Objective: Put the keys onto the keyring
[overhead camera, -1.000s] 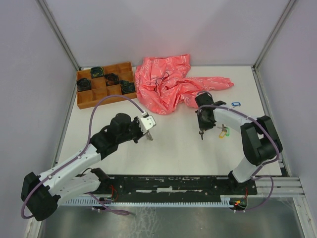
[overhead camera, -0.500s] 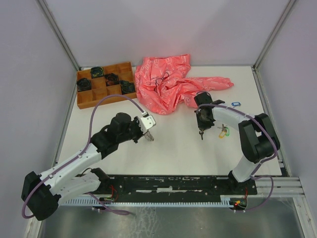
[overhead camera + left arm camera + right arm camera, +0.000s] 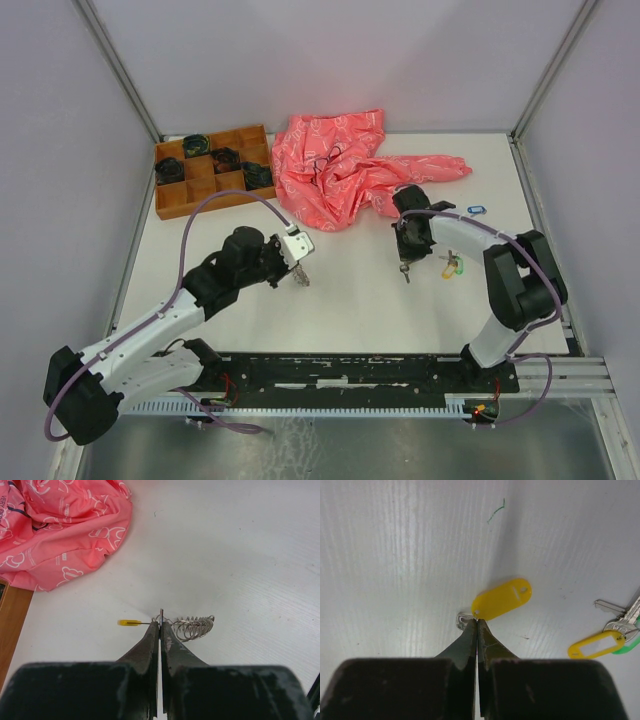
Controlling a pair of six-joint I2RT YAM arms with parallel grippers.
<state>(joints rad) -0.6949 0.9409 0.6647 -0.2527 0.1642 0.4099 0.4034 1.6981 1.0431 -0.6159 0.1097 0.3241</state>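
My left gripper (image 3: 300, 270) is shut on the keyring (image 3: 192, 626), a silvery wire coil with a yellow segment (image 3: 129, 622) sticking out left of the fingertips (image 3: 160, 625). It holds the ring well above the white table. My right gripper (image 3: 404, 258) is shut on a silver key (image 3: 463, 620) at its head, and the key's yellow tag (image 3: 501, 598) lies just beyond the tips (image 3: 477, 622). More keys with a yellow and a green tag (image 3: 600, 645) lie to the right, also seen in the top view (image 3: 453, 266). A blue-tagged key (image 3: 475, 210) lies farther back.
A crumpled pink cloth (image 3: 340, 165) lies at the back centre, its edge in the left wrist view (image 3: 60, 525). A wooden compartment tray (image 3: 170, 200) with dark coiled bundles stands at the back left. Walls enclose the table on three sides.
The right gripper has shifted very slightly left and back with the yellow-tagged key. The left arm and the keyring have not moved.
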